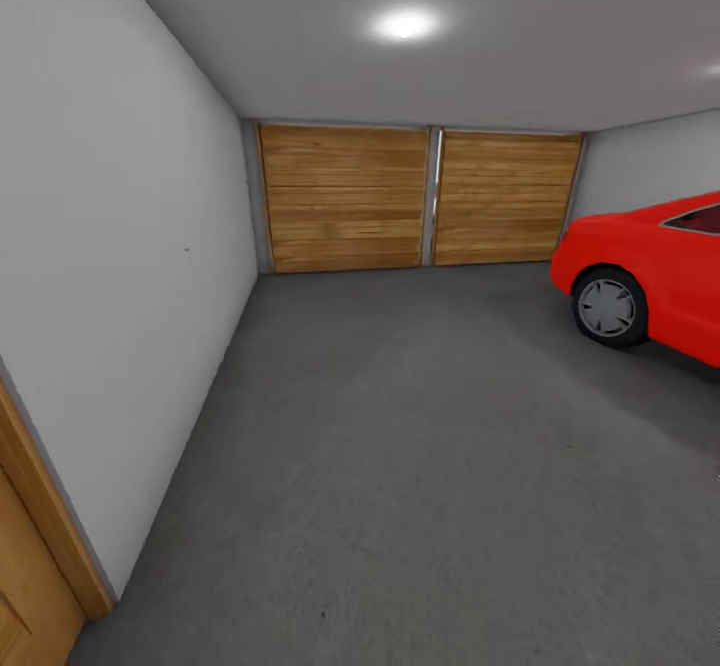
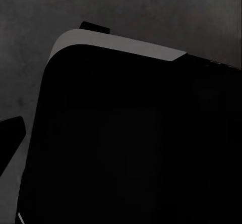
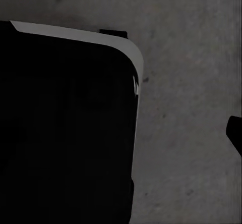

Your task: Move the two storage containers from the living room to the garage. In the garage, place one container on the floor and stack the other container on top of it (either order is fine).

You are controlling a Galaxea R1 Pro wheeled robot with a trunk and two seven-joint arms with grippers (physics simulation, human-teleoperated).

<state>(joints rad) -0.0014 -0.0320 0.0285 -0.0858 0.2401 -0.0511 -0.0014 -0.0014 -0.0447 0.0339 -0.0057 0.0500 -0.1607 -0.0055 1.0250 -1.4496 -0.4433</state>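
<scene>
The two storage containers are out of view. I am in the garage, looking over its dark grey concrete floor (image 1: 420, 466). In the left wrist view a dark fingertip (image 2: 11, 138) pokes in at the frame's edge, above my black base (image 2: 131, 143) and the floor (image 2: 151, 12). In the right wrist view another dark fingertip (image 3: 236, 133) shows at the edge, beside my base (image 3: 65, 133) and the concrete floor (image 3: 186, 108). Nothing shows beside either fingertip, and I cannot make out how the jaws stand.
A red car (image 1: 650, 276) stands at the right. Two wooden garage doors (image 1: 420, 196) close the far end. A white wall (image 1: 110, 276) runs along the left, with a wooden door frame (image 1: 40, 536) at its near end. A ceiling light (image 1: 405, 23) glows overhead.
</scene>
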